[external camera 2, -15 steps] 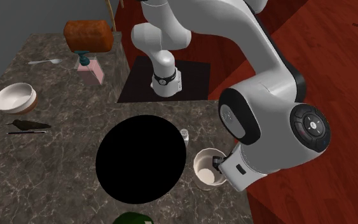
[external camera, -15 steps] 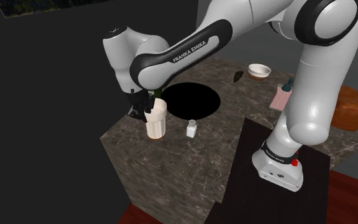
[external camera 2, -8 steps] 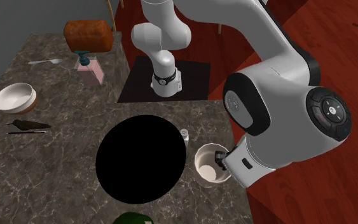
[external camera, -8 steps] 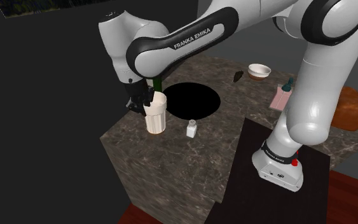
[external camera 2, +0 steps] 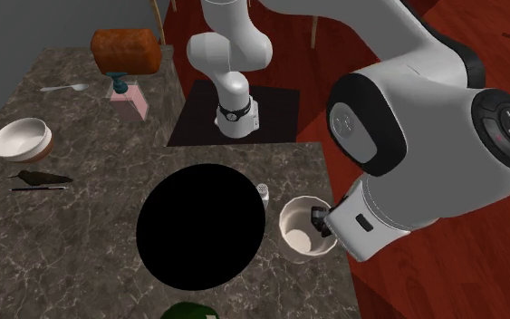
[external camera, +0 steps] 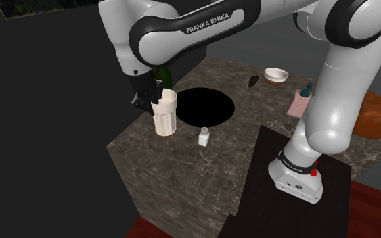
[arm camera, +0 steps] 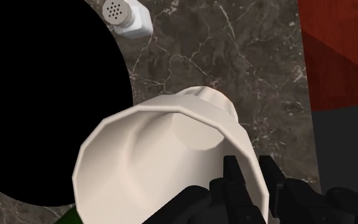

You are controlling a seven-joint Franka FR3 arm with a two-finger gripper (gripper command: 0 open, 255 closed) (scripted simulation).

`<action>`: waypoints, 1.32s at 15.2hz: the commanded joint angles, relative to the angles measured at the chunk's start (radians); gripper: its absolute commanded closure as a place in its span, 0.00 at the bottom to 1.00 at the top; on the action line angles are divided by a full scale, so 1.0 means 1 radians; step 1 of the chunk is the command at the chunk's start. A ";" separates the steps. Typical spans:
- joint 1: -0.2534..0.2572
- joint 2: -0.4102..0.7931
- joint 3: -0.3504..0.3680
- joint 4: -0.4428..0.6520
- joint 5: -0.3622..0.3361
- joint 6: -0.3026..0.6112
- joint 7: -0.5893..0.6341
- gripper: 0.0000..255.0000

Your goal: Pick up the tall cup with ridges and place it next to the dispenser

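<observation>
The tall cream ridged cup (external camera: 165,118) hangs just above the dark marble counter (external camera: 182,169), near its edge on the shoulder view's left. My black gripper (external camera: 151,99) is shut on the cup's rim, one finger inside and one outside. From above, the cup (external camera 2: 300,232) shows its empty inside, with the gripper (external camera 2: 321,223) at its rim. In the wrist view the fingers clasp the cup's wall (arm camera: 158,146) at the gripper (arm camera: 250,168). The pink dispenser (external camera: 300,101) with a teal pump stands far across the counter; it also shows as the dispenser (external camera 2: 126,98).
A round black hole (external camera: 204,107) lies beside the cup, with a white shaker (external camera: 203,136) at its edge. A green bottle (external camera: 163,76) stands behind the cup. A bowl (external camera: 275,74), a small dark object (external camera: 253,81) and a brown loaf (external camera: 373,115) sit near the dispenser.
The gripper has risen with the cup in it, lifting the cup off the counter. The arm's wrist has moved up and slightly toward the shoulder view's left.
</observation>
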 commanded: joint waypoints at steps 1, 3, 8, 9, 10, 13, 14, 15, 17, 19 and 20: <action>0.000 -0.005 0.000 0.023 0.003 -0.027 -0.004 1.00; 0.000 -0.008 0.001 0.047 0.005 -0.053 -0.007 1.00; 0.003 -0.010 0.003 0.111 0.007 -0.119 -0.013 1.00; 0.004 -0.010 0.003 0.124 0.007 -0.132 -0.015 1.00; 0.004 -0.009 0.004 0.138 0.007 -0.146 -0.015 1.00; 0.007 -0.006 0.005 0.183 0.006 -0.187 -0.018 1.00; 0.008 -0.005 0.005 0.198 0.006 -0.201 -0.019 1.00; 0.010 -0.003 0.006 0.214 0.005 -0.215 -0.019 1.00; 0.013 0.002 0.006 0.247 0.003 -0.244 -0.020 1.00; 0.016 0.008 0.007 0.282 0.001 -0.273 -0.021 1.00; 0.018 0.012 0.008 0.300 -0.001 -0.288 -0.021 1.00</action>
